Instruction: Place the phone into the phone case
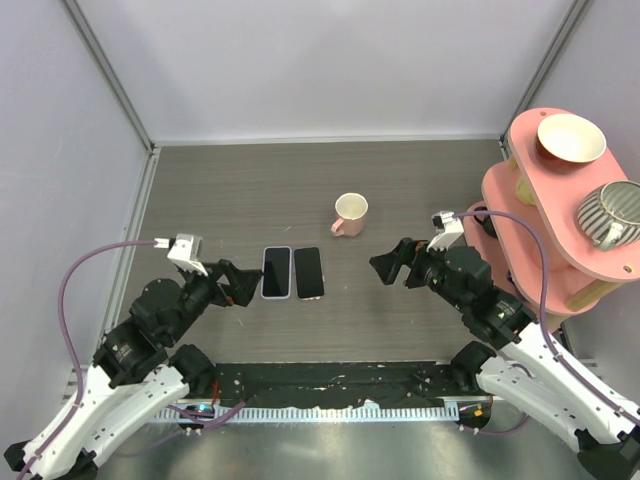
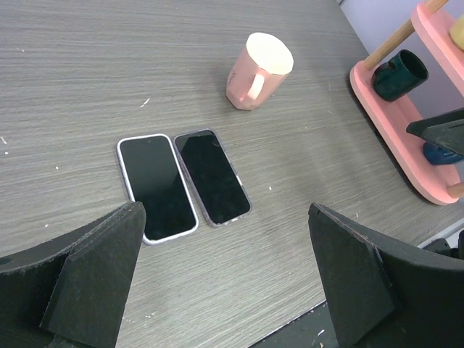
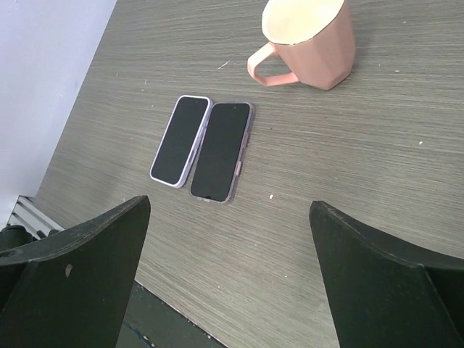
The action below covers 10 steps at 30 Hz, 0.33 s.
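Note:
Two black-faced slabs lie flat side by side on the table between the arms. The left one (image 1: 276,272) (image 2: 156,186) (image 3: 180,141) has a pale lilac rim. The right one (image 1: 309,272) (image 2: 212,176) (image 3: 221,151) has a darker translucent purple rim with side buttons, like a case. I cannot tell which is the phone and which the phone case. My left gripper (image 1: 243,284) (image 2: 225,217) hovers open just left of them, and my right gripper (image 1: 392,266) (image 3: 229,204) hovers open to their right. Neither touches anything.
A pink mug (image 1: 350,212) (image 2: 259,69) (image 3: 308,40) stands behind the two slabs. At the right edge stands a pink tiered rack (image 1: 560,220) with a cream bowl (image 1: 571,137) and a striped cup (image 1: 612,212) on it. Walls enclose the table.

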Motion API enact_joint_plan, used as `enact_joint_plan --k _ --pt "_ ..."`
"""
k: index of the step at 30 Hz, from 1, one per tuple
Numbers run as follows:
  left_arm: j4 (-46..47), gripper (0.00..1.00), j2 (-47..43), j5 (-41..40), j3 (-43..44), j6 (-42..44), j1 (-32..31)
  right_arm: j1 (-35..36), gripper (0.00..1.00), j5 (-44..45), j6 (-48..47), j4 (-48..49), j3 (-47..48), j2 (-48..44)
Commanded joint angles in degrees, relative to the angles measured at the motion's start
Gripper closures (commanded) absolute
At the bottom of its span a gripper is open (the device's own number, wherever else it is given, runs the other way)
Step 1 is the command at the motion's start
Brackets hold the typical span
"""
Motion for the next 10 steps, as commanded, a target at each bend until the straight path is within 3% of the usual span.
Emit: enact_joint_plan --k 1,10 --pt "2.8 0.0 -1.1 0.2 -0.2 0.1 -0.1 0.1 0.02 -1.1 0.7 4.6 -0.2 -0.7" --pt "2.8 0.0 -1.2 0.2 -0.2 0.1 -0.1 0.1 0.03 -1.6 0.3 5.3 -0.7 -2.3"
